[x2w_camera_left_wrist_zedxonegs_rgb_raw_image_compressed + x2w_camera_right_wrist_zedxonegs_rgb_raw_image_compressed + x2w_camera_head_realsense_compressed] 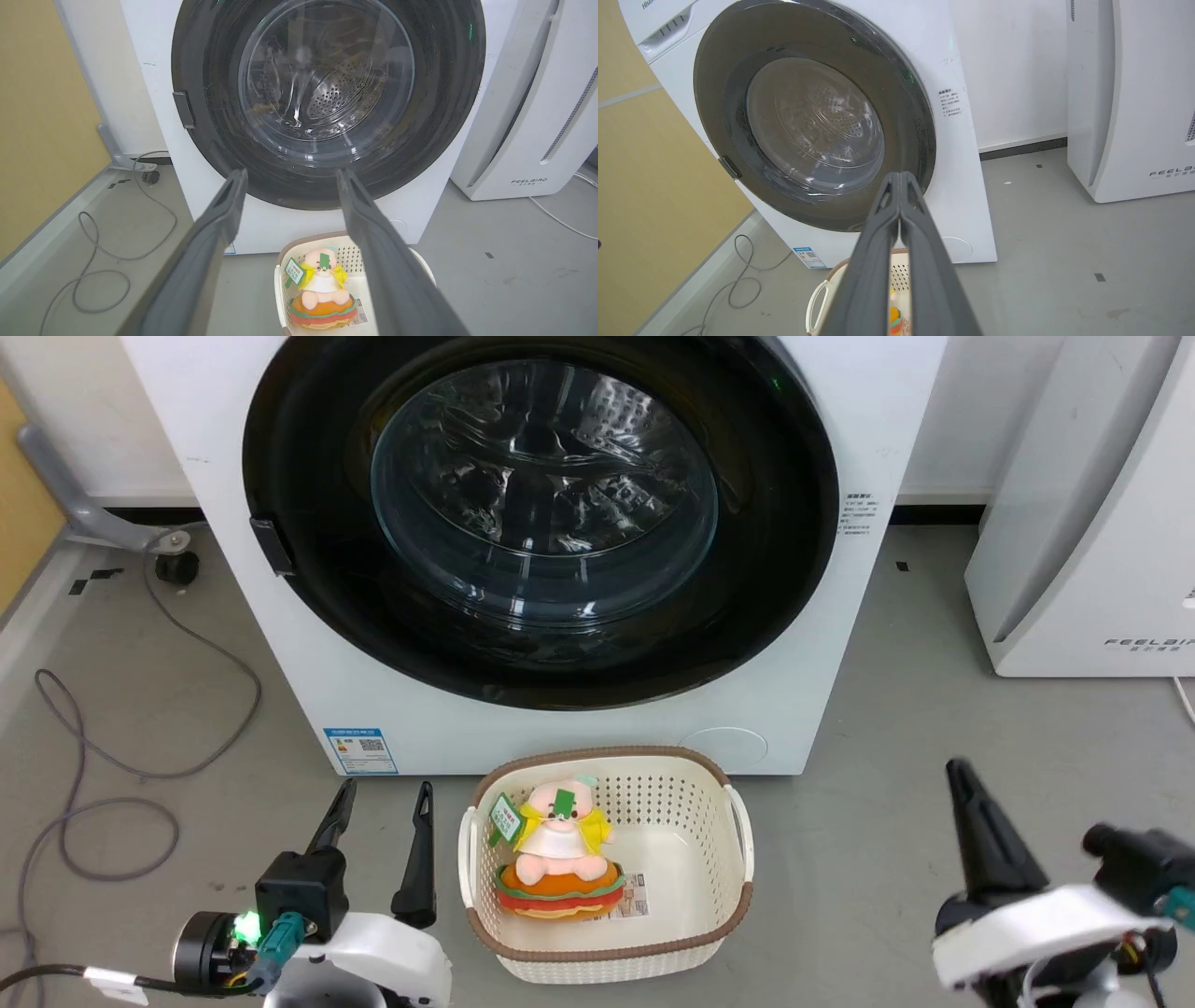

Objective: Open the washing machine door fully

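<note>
The white washing machine (859,420) stands straight ahead, and its round glossy black door (308,457) with the bulging glass window lies shut, flush against the front. A small dark latch (273,545) sits on the door's left rim. Low at the lower left, my left gripper (385,791) is open with nothing between its fingers, short of the machine's base. At the lower right my right gripper (962,775) is shut on nothing, well clear of the door. In the wrist views the door (434,93) (719,84) fills the upper part beyond my left gripper (289,173) and my right gripper (900,175).
A white basket (738,859) with a brown rim stands on the grey floor before the machine, holding a plush toy (558,854) on a burger cushion. A white FEELBIRD appliance (1092,523) stands at the right. Grey cables (103,775) loop on the floor at the left.
</note>
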You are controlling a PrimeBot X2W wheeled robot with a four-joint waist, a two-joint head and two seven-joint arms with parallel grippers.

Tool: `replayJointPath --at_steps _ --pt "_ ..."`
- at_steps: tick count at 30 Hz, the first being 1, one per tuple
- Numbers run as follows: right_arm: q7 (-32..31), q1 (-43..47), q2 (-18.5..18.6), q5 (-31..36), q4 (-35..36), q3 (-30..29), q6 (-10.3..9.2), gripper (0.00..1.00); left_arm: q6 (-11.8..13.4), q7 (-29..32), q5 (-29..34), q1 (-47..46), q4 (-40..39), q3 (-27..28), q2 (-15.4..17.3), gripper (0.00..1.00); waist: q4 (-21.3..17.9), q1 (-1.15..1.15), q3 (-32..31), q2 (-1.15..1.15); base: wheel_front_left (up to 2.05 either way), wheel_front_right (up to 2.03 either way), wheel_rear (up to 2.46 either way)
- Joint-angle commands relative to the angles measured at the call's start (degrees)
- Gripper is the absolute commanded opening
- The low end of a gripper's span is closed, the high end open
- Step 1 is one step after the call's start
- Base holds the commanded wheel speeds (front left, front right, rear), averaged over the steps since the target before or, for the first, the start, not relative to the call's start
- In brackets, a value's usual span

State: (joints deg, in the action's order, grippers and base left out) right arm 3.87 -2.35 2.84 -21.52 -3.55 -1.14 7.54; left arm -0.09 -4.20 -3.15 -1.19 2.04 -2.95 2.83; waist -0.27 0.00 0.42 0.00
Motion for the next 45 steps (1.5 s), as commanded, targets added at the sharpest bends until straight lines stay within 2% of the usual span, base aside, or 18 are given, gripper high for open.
replayJointPath --at_steps 1,11,23,33,45 --pt "-0.1 -1.87 0.01 -2.19 -0.55 -0.46 -0.01 0.0 0.18 -0.69 -0.23 -0.78 0.11 -0.2 0.03 1.0 -0.02 0.0 0.17 0.0 0.0 0.0 0.0" --pt "-2.1 -9.76 0.79 -11.15 -5.67 -4.43 -0.02 0.0 0.07 -1.89 -0.7 -2.28 -0.4 -0.74 0.03 1.0 0.3 0.0 2.22 0.0 0.0 0.0 0.0" --pt "-3.55 -22.99 4.27 -18.78 -15.59 -7.9 -0.02 0.0 0.03 -3.2 -1.56 -4.5 -1.48 -1.53 0.03 1.0 1.12 0.0 5.83 0.0 0.0 0.0 0.0" --pt "-7.49 -35.3 7.96 -22.47 -23.14 -7.25 -0.03 0.0 -0.21 -4.4 -2.06 -6.38 -2.18 -2.25 0.04 1.0 1.63 0.0 8.5 0.0 0.0 0.0 0.0" --pt "-14.86 -47.8 10.14 -26.57 -29.53 -5.56 -0.03 0.0 -0.19 -5.83 -2.73 -8.21 -2.45 -3.3 0.04 1.0 1.73 0.0 11.14 0.0 0.0 0.0 0.0"
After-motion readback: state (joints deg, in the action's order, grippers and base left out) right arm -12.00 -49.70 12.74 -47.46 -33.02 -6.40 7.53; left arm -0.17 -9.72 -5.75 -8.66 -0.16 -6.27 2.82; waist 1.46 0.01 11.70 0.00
